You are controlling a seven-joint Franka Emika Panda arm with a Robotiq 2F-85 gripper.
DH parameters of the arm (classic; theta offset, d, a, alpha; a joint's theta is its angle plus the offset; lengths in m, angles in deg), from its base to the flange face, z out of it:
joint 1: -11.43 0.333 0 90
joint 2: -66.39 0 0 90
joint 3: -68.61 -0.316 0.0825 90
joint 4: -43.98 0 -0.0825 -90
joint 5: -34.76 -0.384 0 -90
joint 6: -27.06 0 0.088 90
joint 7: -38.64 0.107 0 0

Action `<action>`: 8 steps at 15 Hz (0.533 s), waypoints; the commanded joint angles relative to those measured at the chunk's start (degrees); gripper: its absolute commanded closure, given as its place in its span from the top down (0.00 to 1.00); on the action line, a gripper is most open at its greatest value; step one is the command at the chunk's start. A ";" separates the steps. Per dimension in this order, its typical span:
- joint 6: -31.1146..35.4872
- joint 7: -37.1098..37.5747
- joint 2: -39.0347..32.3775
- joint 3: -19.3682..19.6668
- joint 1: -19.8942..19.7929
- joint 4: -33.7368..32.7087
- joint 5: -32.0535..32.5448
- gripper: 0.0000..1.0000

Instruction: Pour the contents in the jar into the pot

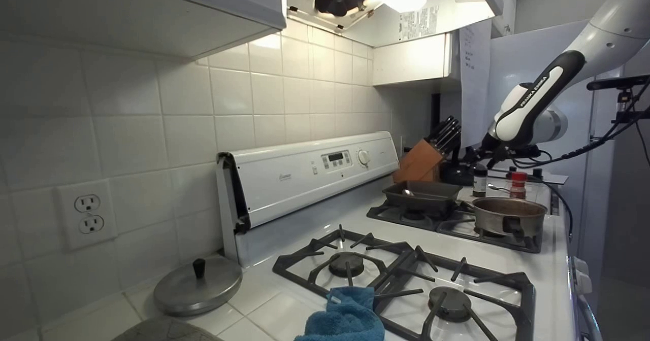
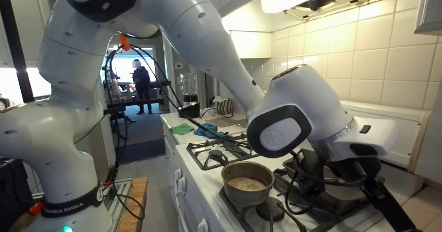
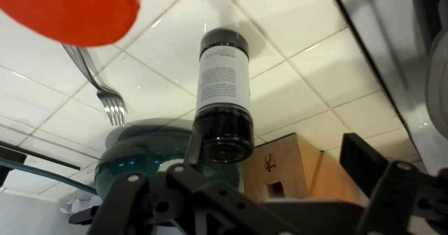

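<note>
A dark jar with a white label [image 1: 480,181] stands on the tiled counter beyond the stove; it also shows in the wrist view [image 3: 224,81]. A second jar with a red lid [image 1: 518,186] stands beside it, and a red shape [image 3: 70,11] fills a corner of the wrist view. The metal pot [image 1: 510,218] sits on a burner; in an exterior view the pot [image 2: 247,190] holds pale, speckled contents. My gripper [image 3: 276,156] is open with nothing held, close to the dark jar, one finger overlapping its edge. In an exterior view the gripper [image 1: 486,154] is above the dark jar.
A wooden knife block [image 1: 419,161], a fork [image 3: 112,105] and a dark green round vessel [image 3: 150,151] are near the jars. A dark rectangular pan [image 1: 421,196] sits behind the pot. A blue towel [image 1: 345,315] and a pot lid [image 1: 198,285] lie farther along. A range hood hangs overhead.
</note>
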 commanded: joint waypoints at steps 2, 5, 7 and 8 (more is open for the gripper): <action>-2.38 -1.27 6.70 0.59 1.81 6.74 -1.06 1.00; -4.09 -0.53 9.63 1.77 3.74 9.64 -0.56 1.00; -5.25 0.83 11.91 1.72 4.36 11.77 0.56 1.00; -5.59 -0.29 12.75 1.57 4.70 12.56 -0.61 1.00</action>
